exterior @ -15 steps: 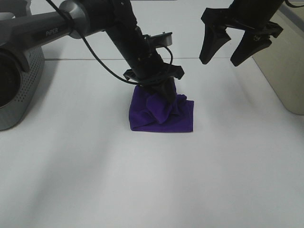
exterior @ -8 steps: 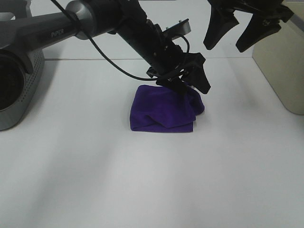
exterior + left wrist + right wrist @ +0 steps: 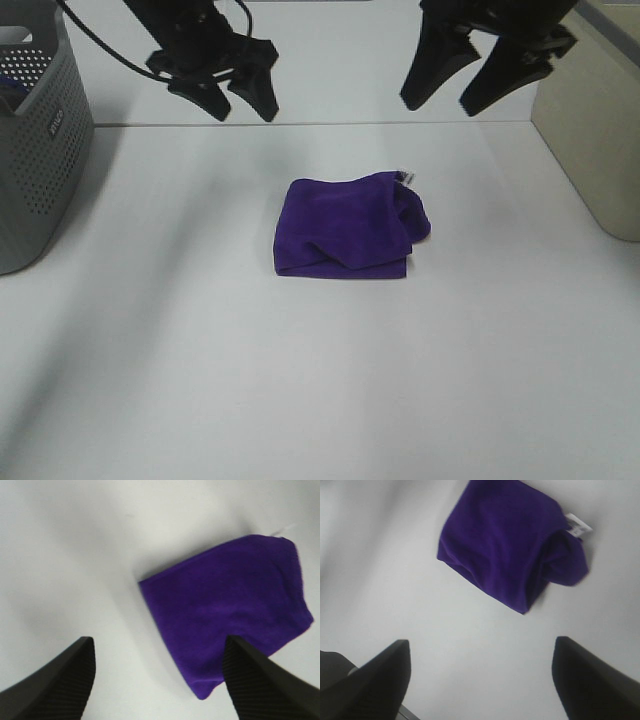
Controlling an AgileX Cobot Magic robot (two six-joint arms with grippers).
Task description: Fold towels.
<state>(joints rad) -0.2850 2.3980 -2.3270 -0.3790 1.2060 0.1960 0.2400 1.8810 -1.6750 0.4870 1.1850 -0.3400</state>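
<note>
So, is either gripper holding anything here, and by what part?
Nothing is held. The left gripper and right gripper hang open, clear of the towel lying on the table.

bench (image 3: 300, 400): white | towel (image 3: 345, 228): purple, folded, centre | basket (image 3: 50, 150): grey, left edge | box (image 3: 590, 140): beige, right edge

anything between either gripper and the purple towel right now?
Nothing visible. The towel lies on the white table, with the left gripper and right gripper open above it. The grey basket sits off to the left.
</note>
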